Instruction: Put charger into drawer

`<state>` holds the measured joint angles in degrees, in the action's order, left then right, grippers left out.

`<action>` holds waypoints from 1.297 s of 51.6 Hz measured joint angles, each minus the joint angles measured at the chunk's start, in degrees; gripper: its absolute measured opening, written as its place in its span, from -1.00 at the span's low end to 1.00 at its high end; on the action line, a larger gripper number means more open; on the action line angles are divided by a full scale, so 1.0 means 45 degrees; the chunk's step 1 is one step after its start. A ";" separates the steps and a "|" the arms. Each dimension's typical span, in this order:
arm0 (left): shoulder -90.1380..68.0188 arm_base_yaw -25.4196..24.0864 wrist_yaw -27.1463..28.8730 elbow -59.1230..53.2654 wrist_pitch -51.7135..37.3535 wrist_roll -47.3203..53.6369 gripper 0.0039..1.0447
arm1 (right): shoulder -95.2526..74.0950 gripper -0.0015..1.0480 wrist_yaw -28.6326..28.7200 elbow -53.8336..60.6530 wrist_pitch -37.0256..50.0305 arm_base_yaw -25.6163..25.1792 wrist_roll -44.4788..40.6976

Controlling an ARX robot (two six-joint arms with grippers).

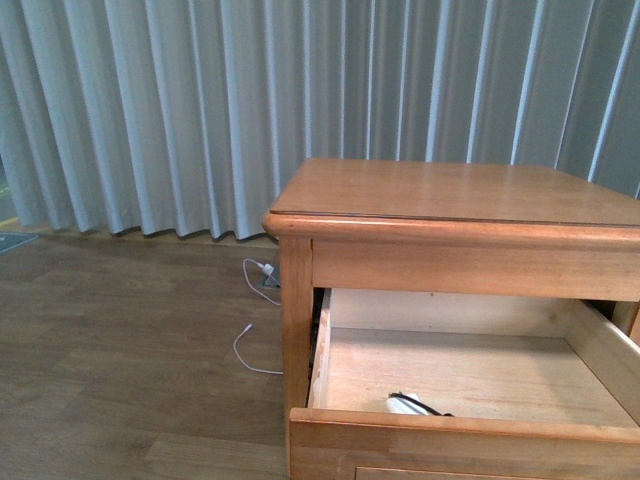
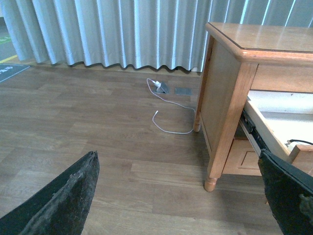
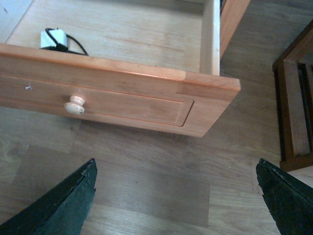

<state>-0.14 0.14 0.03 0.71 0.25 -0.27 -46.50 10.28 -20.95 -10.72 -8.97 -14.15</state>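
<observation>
Charger (image 1: 410, 404) lies inside the pulled-out drawer (image 1: 460, 436), on the pale bottom just behind the front panel, at the lower centre of the front view. We find the left gripper (image 2: 177, 157) spread wide and holding nothing, over the wooden floor (image 2: 98, 122). We find the right gripper (image 3: 176, 164) equally wide and empty, in front of the drawer's knob (image 3: 74, 105)
</observation>
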 joint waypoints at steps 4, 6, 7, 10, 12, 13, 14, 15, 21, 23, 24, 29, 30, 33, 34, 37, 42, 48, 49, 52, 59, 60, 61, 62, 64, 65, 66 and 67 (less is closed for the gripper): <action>0.0000 0.0000 0.0005 0.0000 0.0000 0.0000 0.89 | -0.0631 0.85 -0.0525 -0.0180 0.0155 0.0743 -0.0005; 0.0000 0.0000 0.0000 0.0000 0.0000 0.0000 0.89 | -0.0967 0.85 -0.0831 -0.0257 0.0267 0.1190 0.0005; 0.0000 0.0000 0.0000 0.0000 0.0000 0.0000 0.89 | -0.1214 0.85 -0.1098 -0.0291 0.0384 0.1540 0.0019; 0.0000 0.0000 0.0000 0.0000 0.0000 0.0000 0.89 | -0.1617 0.85 -0.1443 -0.0374 0.0486 0.2123 0.0151; 0.0000 0.0000 0.0000 0.0000 0.0000 0.0000 0.89 | -0.1953 0.85 -0.1700 -0.0442 0.0559 0.2560 0.0369; 0.0000 0.0000 0.0000 0.0000 0.0000 0.0000 0.89 | -0.2132 0.85 -0.1836 -0.0481 0.0617 0.2769 0.0476; 0.0000 0.0000 0.0000 0.0000 0.0000 0.0000 0.89 | -0.2317 0.85 -0.1982 -0.0520 0.0685 0.2973 0.0583; 0.0000 0.0000 0.0005 0.0000 0.0000 0.0000 0.89 | -0.2506 0.85 -0.2123 -0.0578 0.0729 0.3167 0.0714; 0.0000 0.0000 0.0000 0.0000 0.0000 0.0000 0.89 | -0.3483 0.85 -0.2662 -0.1010 0.1049 0.4090 0.1370; 0.0000 0.0000 0.0000 0.0000 0.0000 0.0000 0.89 | -0.3837 0.85 -0.2890 -0.1161 0.1273 0.4333 0.1540; 0.0000 0.0000 0.0000 0.0000 0.0000 0.0000 0.89 | -0.4027 0.85 -0.3002 -0.1234 0.1379 0.4444 0.1608; 0.0000 0.0000 0.0000 0.0000 0.0000 0.0000 0.89 | -0.4945 0.85 -0.3385 -0.1554 0.1807 0.4838 0.1943; 0.0000 0.0000 0.0005 0.0000 0.0000 0.0000 0.89 | -0.5144 0.85 -0.3449 -0.1627 0.1885 0.4901 0.2001; 0.0000 0.0000 0.0005 0.0000 0.0000 0.0000 0.89 | -0.5639 0.85 -0.3657 -0.1792 0.2113 0.5051 0.2137; 0.0000 0.0000 0.0005 0.0000 0.0000 0.0000 0.89 | -0.5819 0.85 -0.3711 -0.1860 0.2191 0.5100 0.2220; 0.0000 0.0000 0.0005 0.0000 0.0000 0.0000 0.89 | -0.6373 0.85 -0.3818 -0.2079 0.2472 0.5202 0.2467; 0.0000 0.0000 0.0000 0.0000 0.0000 0.0000 0.89 | -0.7125 0.85 -0.4138 -0.2424 0.2900 0.5246 0.2696; 0.0000 0.0000 0.0000 0.0000 0.0000 0.0000 0.89 | -0.8087 0.85 -0.4231 -0.2977 0.3011 0.5226 0.2973; 0.0000 0.0000 0.0000 0.0000 0.0000 0.0000 0.89 | -0.8174 0.85 -0.4221 -0.3031 0.3011 0.5221 0.3026; 0.0000 0.0000 0.0005 0.0000 0.0000 0.0000 0.89 | -0.8665 0.85 -0.4231 -0.3327 0.3026 0.5178 0.3211; 0.0000 0.0000 0.0000 0.0000 0.0000 0.0000 0.89 | -0.9476 0.85 -0.4396 -0.3847 0.3191 0.5129 0.3555; 0.0000 0.0000 0.0000 0.0000 0.0000 0.0000 0.89 | -0.9607 0.85 -0.4439 -0.3944 0.3245 0.5124 0.3585; 0.0000 0.0000 0.0000 0.0000 0.0000 0.0000 0.89 | -0.9734 0.85 -0.4473 -0.4036 0.3293 0.5119 0.3599; 0.0000 0.0000 0.0000 0.0000 0.0000 0.0000 0.89 | -1.0054 0.85 -0.4532 -0.4318 0.3381 0.5105 0.3643; 0.0000 0.0000 0.0000 0.0000 0.0000 0.0000 0.89 | -1.0394 0.85 -0.4614 -0.4609 0.3536 0.5105 0.3687; 0.0000 0.0000 0.0000 0.0000 0.0000 0.0000 0.89 | -1.0530 0.85 -0.4634 -0.4726 0.3589 0.5100 0.3691; 0.0000 0.0000 0.0005 0.0000 0.0000 0.0000 0.89 | -1.0671 0.85 -0.4653 -0.4847 0.3653 0.5090 0.3701; 0.0000 0.0000 0.0000 0.0000 0.0000 0.0000 0.89 | -1.0817 0.85 -0.4677 -0.4969 0.3730 0.5081 0.3711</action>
<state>-0.14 0.14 0.03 0.71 0.25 -0.27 -95.18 -10.76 -43.31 6.07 13.89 2.55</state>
